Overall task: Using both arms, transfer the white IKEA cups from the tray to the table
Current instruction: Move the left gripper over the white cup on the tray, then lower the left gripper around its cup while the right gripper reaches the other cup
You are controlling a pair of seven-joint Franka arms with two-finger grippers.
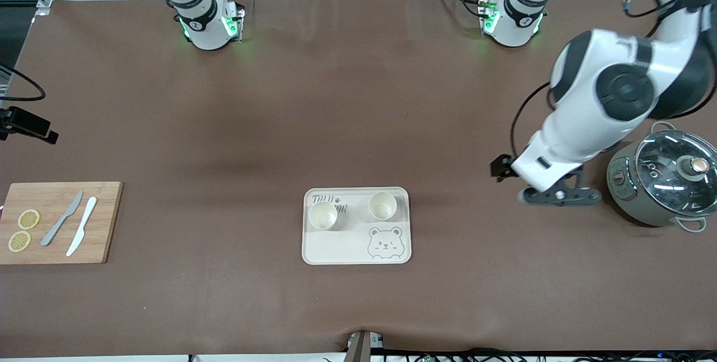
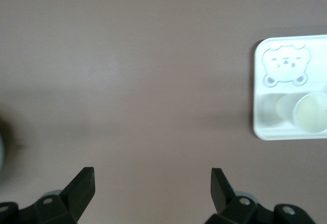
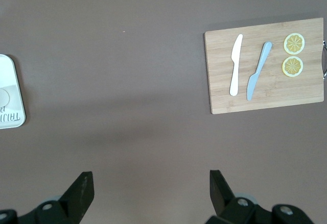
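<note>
**Desk:** What does the scene show?

**Reporter:** Two white cups stand upright, side by side, on the bear-printed tray [image 1: 357, 250] in the middle of the brown worktop [image 1: 358, 115], near the front camera's edge. One cup [image 1: 323, 216] sits toward the right arm's end, the other cup [image 1: 382, 205] toward the left arm's end. Neither is touched.

**Desk:** And the arms?

**Reporter:** The left tool [image 1: 560, 196] hangs over bare worktop between the tray and a lidded grey pot [image 1: 664, 180], its fingers [image 2: 82, 185] spread wide and empty. In the left wrist view the tray sits off to one side, not between the fingers. The right tool [image 3: 150, 193] appears at the left edge of the front view; its own wrist view shows the fingers wide apart with nothing in them, over open worktop between the tray's end and a wooden cutting board [image 3: 219, 91] that carries two knives [image 3: 245, 66] and two lemon slices [image 3: 294, 54].

**Desk:** So which step is this?

**Reporter:** By my reading, the opening approach: no cup is lifted yet, both remain on the tray.

**Desk:** What does the next move demand?

**Reporter:** Likely each tool must travel inward until it is over its nearer cup, centre on the rim, then descend with the fingers straddling the wall. The cups stand close together, so the two arms will need to keep clear of each other.
</note>
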